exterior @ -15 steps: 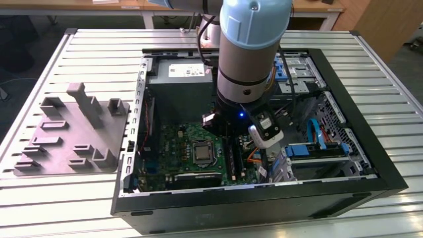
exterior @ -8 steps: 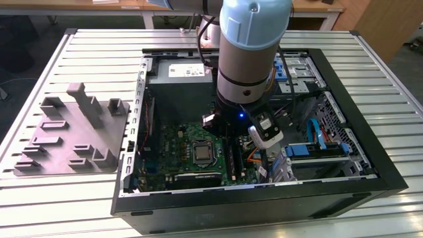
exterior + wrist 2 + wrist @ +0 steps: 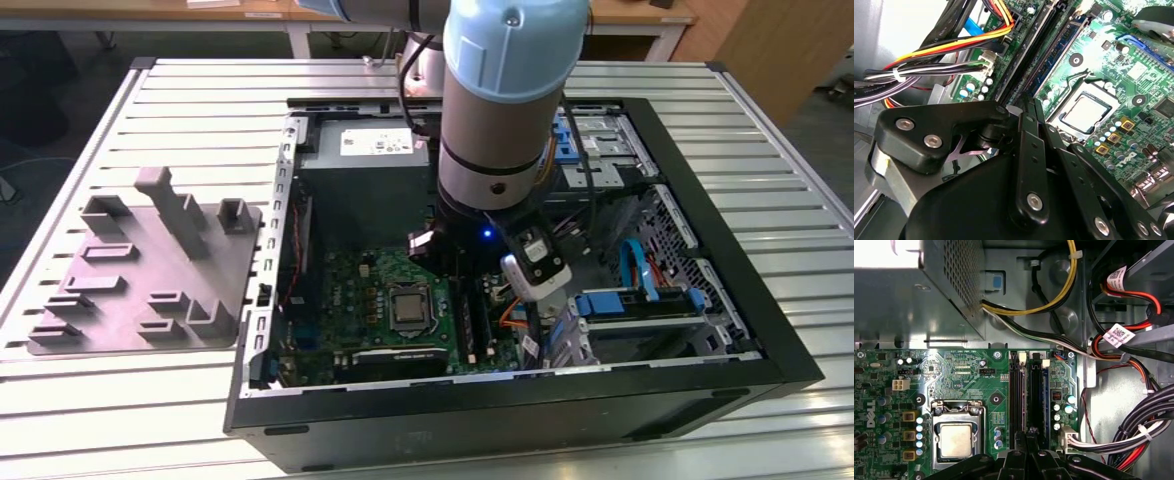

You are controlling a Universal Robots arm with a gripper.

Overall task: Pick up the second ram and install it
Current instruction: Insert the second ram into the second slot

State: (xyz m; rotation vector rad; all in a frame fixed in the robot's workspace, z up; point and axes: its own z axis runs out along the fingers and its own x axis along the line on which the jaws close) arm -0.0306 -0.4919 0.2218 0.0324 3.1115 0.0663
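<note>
1. gripper (image 3: 1027, 442) down inside the open PC case (image 3: 787, 340), over the memory slots (image 3: 1015, 400); fingers nearly closed, pinching a thin edge-on stick
2. that stick is the second ram (image 3: 1025, 400); upright in a black slot, between CPU socket (image 3: 956, 440) and another bluish stick (image 3: 1044, 400) just beside it
3. grey fixture (image 3: 147, 270) sits on the table (image 3: 134, 420), exterior view's left of the case

Lab, slatted metal table (image 3: 200, 90), open computer case (image 3: 507, 412)
</note>
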